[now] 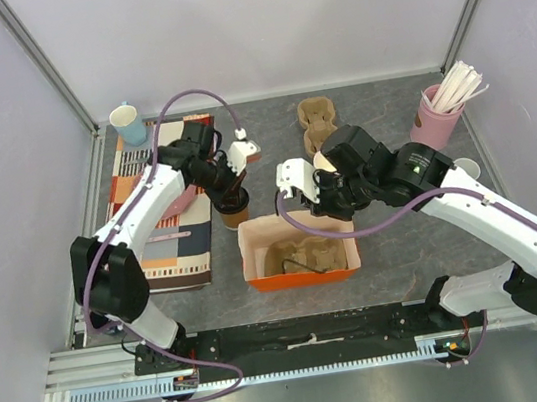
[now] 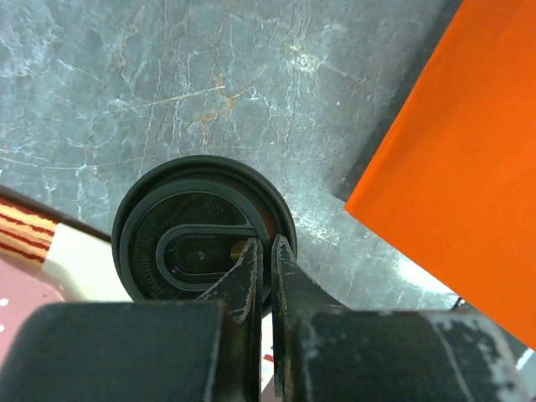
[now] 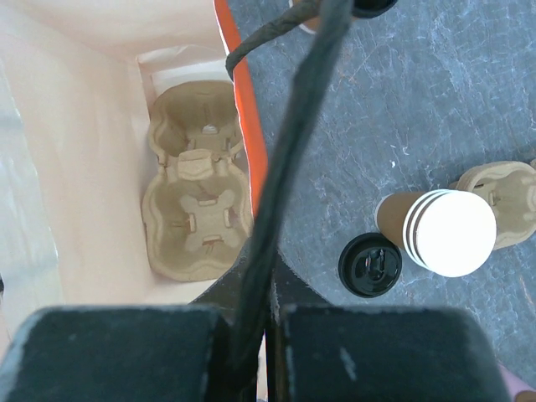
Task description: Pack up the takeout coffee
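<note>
- Coffee cup (image 1: pixel 233 209) stands upright on the table (image 1: pixel 406 241), black lid (image 2: pixel 201 243) fitted, just left of the orange bag (image 1: pixel 300 279).
- Left claw (image 2: pixel 265 255) sits directly above it, jaws closed to a slit at the lid's near rim; I cannot tell whether they pinch it.
- Right claw (image 3: pixel 261 280) is shut on nothing, behind the bag's black cord (image 3: pixel 293 134).
- I judge the left arm nearer; the cup must travel right into the cardboard tray (image 3: pixel 197 197).

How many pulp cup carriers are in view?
2. One cup carrier lies inside the orange bag; the other sits on the table farther back, beside the stack of paper cups. More could be hidden.
</note>
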